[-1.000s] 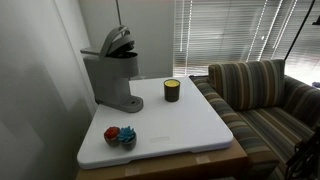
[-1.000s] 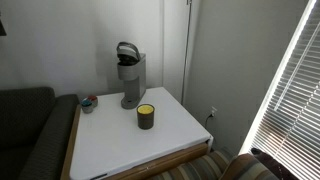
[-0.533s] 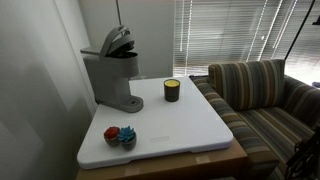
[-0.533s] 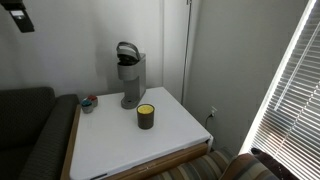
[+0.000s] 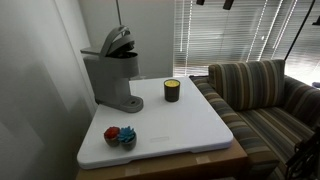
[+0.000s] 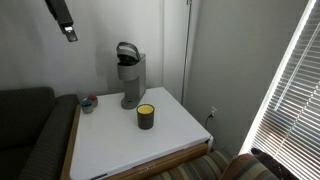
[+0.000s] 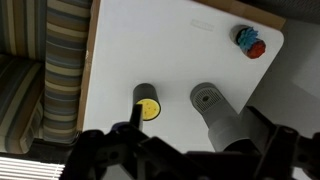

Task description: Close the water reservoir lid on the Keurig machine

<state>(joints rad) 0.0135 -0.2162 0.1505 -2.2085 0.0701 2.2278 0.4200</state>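
Note:
The Keurig machine (image 5: 110, 75) stands at the back of the white table (image 5: 190, 125), near the wall; it also shows in the other exterior view (image 6: 130, 80). Its water reservoir lid (image 5: 118, 40) is tilted up and open, as the other exterior view (image 6: 127, 50) also shows. My gripper (image 6: 66, 27) hangs high in the air, well above and to the side of the machine, and holds nothing. In the wrist view the machine (image 7: 215, 112) lies far below, between my dark, wide-apart fingers (image 7: 105, 150). The lid cannot be told apart there.
A small dark jar with a yellowish top (image 5: 172, 90) stands mid-table beside the machine. A small red and blue object (image 5: 120, 136) lies near the table's front corner. A striped sofa (image 5: 260, 95) adjoins one side, a dark sofa (image 6: 25, 130) another. Window blinds are behind.
My gripper has moved into the exterior views, travelling roughly level and toward the machine. The machine, lid and jar have not moved.

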